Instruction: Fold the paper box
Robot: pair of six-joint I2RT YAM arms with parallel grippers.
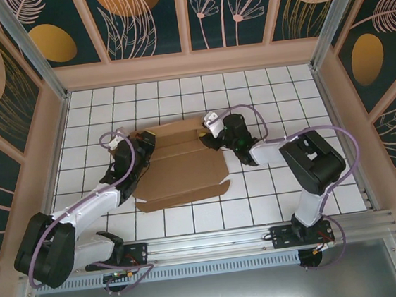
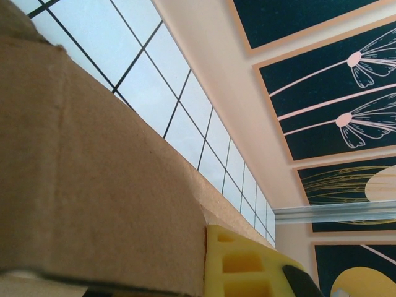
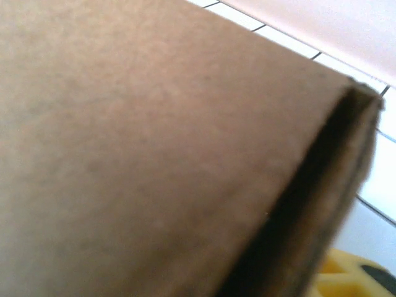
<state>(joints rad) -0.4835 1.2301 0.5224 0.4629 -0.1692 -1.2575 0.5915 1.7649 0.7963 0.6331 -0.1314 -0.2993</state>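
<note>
Both jaws sit at opposite edges of the paper box (image 1: 179, 168); closure unclear.

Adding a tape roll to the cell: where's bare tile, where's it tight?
Free: tile rows between the paper box and back wall; the far-right corner past the right arm; the strip between box and near rail. Tight: the box's left and far-right edges, at the left hand and right hand.

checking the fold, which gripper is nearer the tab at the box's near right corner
Right: right gripper at the box's far right corner, beyond the tab; left gripper at the far left.
</note>
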